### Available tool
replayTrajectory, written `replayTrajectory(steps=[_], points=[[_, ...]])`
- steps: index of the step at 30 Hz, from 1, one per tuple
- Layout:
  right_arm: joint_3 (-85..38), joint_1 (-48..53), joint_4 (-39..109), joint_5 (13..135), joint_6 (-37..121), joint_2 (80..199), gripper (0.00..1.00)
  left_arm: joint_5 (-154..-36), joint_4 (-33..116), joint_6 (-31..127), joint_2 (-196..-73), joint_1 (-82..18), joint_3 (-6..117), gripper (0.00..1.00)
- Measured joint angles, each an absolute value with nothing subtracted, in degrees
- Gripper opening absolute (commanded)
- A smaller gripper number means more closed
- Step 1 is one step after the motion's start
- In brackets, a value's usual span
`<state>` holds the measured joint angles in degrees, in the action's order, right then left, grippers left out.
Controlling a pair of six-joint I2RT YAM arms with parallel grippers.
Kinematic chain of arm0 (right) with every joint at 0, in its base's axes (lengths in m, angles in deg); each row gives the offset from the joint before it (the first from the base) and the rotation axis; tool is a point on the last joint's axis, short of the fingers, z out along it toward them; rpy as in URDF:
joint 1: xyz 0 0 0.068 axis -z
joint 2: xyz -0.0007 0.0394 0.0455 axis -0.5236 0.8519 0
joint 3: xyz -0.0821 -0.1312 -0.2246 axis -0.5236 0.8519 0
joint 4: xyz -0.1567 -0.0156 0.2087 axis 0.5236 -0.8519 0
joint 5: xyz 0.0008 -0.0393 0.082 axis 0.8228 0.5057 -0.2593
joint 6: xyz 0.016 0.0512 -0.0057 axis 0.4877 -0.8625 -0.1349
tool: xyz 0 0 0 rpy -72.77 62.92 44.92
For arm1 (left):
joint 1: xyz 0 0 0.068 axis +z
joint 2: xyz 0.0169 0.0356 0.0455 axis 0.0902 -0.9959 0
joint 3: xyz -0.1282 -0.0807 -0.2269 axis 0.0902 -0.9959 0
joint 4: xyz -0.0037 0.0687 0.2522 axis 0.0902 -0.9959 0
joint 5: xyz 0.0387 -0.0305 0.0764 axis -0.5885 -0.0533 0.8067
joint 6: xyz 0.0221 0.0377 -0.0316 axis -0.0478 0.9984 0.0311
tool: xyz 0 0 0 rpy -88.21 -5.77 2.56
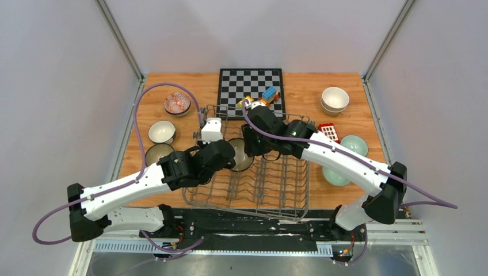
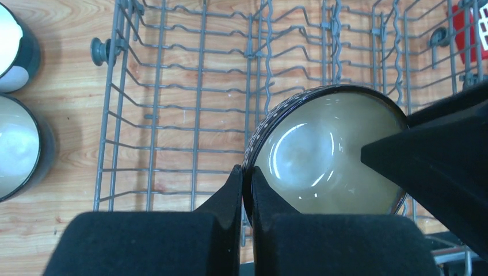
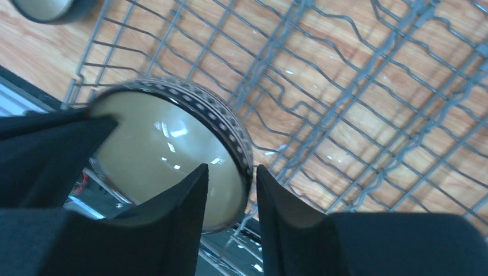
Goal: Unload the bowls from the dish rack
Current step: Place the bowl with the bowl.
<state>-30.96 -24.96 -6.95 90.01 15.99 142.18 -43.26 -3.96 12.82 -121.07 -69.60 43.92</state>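
Glazed stoneware, dark outside with a dotted rim and cream inside: the bowl [image 2: 322,155] sits tilted near the middle of the dish rack [image 1: 270,192], slightly toward 9 o'clock in the top view. Whether it rests on the wires I cannot tell. Left tool [image 2: 246,175] is pinched tight on the rim. Right tool [image 3: 230,172] straddles the rim's far side with its jaws parted, a gap showing inside. One narrow pinch likely carries the weight, so the bowl could swing, slip and strike the rack. A right finger snagging the rim would worsen that. No brand or writing is legible.
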Motion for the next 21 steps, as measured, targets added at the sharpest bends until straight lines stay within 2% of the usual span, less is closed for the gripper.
replayTrajectory(steps=[3, 5, 9, 13, 21], points=[[-32.16, -25.0, -5.33, 88.06, 17.63, 142.14, 0.74, -44.64, -4.81, 13.32, -120.72, -69.18, 43.55, 0.0], [-33.03, -25.0, -4.48, 87.62, 18.35, 141.96, 0.83, -45.42, -5.53, 13.67, -120.0, -67.78, 43.53, 0.0], [-33.58, -24.96, -3.67, 87.51, 20.93, 140.15, 0.86, -46.19, -7.54, 14.42, -115.54, -61.64, 43.53, 0.0], [-32.57, -24.63, -2.75, 88.83, 22.55, 133.44, 0.85, -45.82, -11.17, 14.98, -109.7, -51.96, 43.9, 0.0], [-15.13, -24.61, 5.97, 91.16, 23.16, 115.28, 0.83, -46.47, -14.95, 16.67, -100.7, -29.03, 42.83, 0.0]])
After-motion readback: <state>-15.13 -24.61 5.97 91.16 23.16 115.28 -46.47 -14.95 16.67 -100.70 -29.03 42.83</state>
